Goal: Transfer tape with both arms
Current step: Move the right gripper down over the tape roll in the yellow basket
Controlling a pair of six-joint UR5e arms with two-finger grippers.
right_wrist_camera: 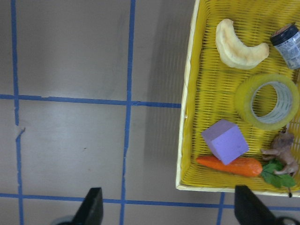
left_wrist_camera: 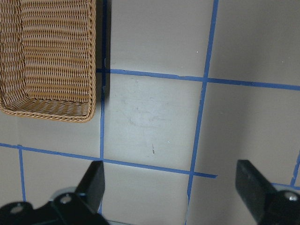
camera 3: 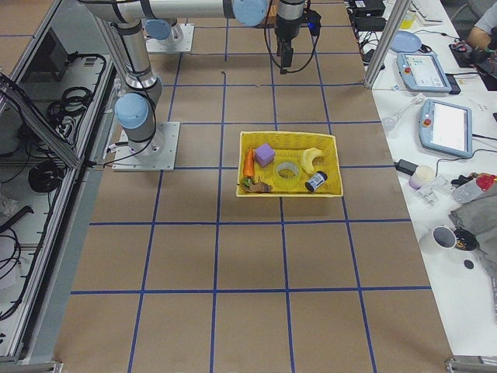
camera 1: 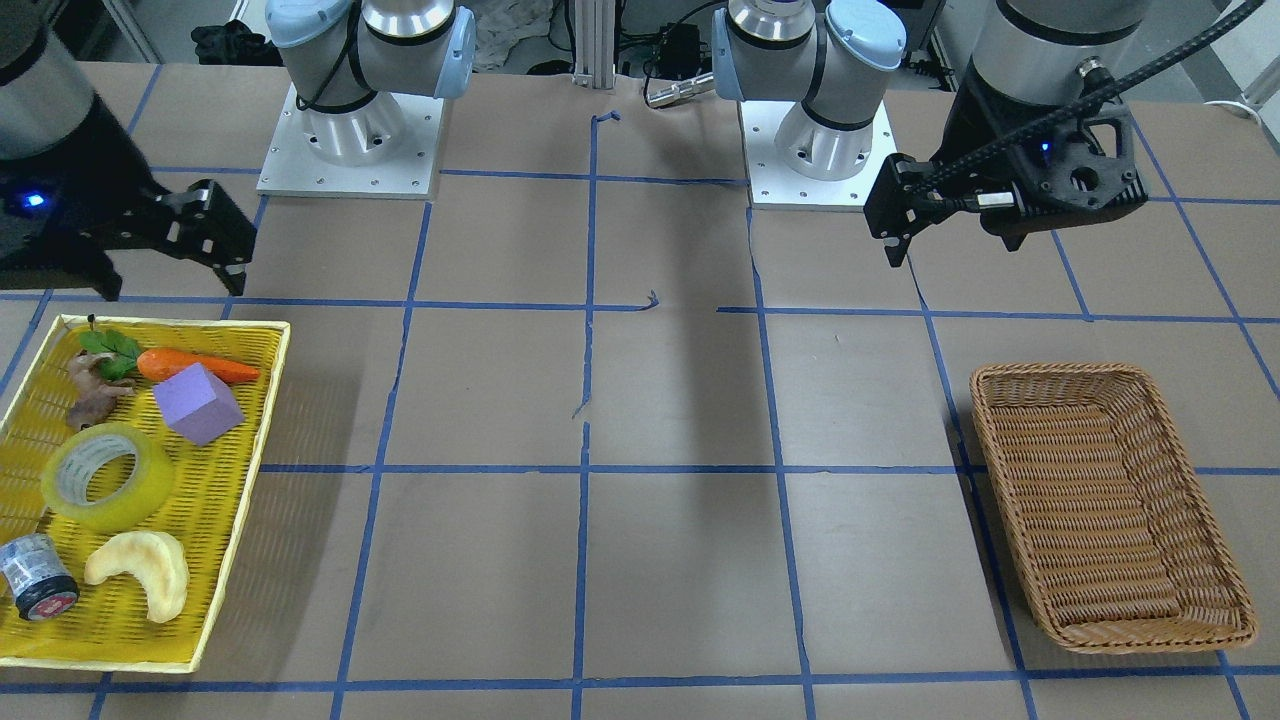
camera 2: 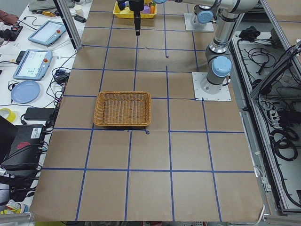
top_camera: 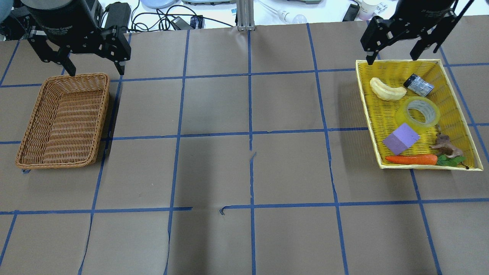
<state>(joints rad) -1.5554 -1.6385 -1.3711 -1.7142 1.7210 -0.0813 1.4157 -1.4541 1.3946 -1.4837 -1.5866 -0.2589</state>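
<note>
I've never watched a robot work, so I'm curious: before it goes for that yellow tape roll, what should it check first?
1. Fingers of the right gripper spread, holding nothing: ok.
2. Fingers of the left gripper spread, holding nothing: ok.
3. The tape lies flat in the yellow tray, nothing on top: ok.
4. The right gripper centred over the tape: not ok; its wrist camera shows the tape off to one side.
5. Finger room between the tape and the purple block or grey can: cannot tell.
6. The wicker basket sits upright on the left gripper's side: ok.

Wicker basket (left_wrist_camera: pixel 50 56) upper L; fingers (left_wrist_camera: pixel 93 182) apart
</note>
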